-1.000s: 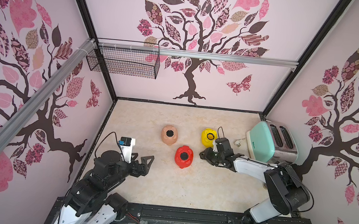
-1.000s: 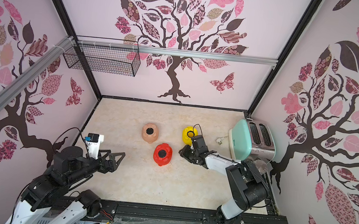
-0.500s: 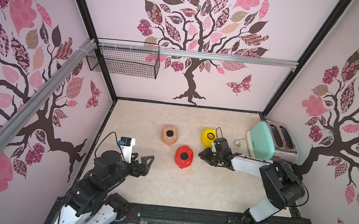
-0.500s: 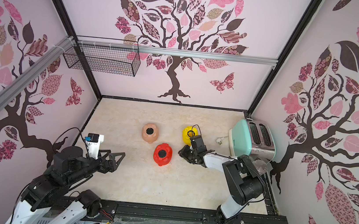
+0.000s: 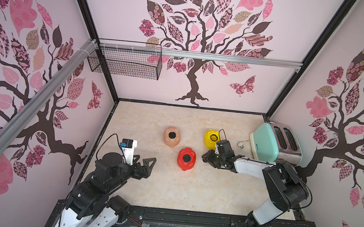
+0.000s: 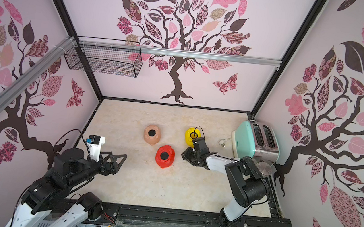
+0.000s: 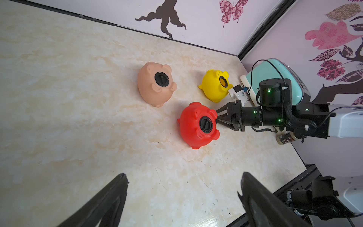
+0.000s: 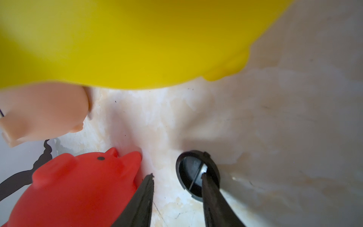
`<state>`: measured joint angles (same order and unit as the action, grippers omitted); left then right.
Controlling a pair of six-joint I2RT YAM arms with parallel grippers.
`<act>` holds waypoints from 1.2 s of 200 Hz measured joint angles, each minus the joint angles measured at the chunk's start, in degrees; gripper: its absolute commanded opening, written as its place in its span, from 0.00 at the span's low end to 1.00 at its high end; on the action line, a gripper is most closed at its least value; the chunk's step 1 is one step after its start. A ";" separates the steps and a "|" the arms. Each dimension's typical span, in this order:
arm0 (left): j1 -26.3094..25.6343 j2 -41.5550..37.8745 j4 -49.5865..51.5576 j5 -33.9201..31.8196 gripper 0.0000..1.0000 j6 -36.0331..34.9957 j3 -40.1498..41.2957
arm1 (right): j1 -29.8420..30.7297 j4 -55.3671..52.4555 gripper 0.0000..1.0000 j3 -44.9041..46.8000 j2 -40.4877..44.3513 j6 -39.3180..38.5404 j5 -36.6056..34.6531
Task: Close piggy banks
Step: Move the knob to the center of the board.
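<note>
The right fingers (image 8: 213,200), parted and empty: the black plug (image 8: 188,171) lies at one fingertip, not between both. The left fingers (image 7: 110,204), spread empty, stand farther off.

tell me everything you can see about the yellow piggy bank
The yellow piggy bank is a small round pig of smooth, glossy plastic. It lies on its back on the marble-look table, stubby legs up, to the right of the peach piggy bank, behind the red piggy bank and near the mint toaster. Its round belly hole has a dark rim and no plug: the inside shows yellow. The right arm's wrist camera sits very close to it; contact is unclear.
</note>
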<state>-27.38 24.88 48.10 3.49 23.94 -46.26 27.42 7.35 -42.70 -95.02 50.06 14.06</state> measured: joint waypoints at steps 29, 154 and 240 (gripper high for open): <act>-0.02 -0.04 0.02 0.00 0.92 0.00 0.00 | 0.00 -1.18 0.43 0.00 0.02 -0.48 -0.48; -1.18 -0.26 0.02 0.02 0.93 0.00 0.00 | 0.00 -16.92 0.45 4.20 9.92 -8.37 -3.50; -1.92 -0.20 0.02 0.00 0.93 0.00 0.00 | 0.00 -29.92 0.41 8.63 19.58 -11.21 -6.27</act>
<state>-29.30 24.69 48.12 3.49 23.94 -46.26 27.42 -22.57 -34.06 -75.44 38.85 7.79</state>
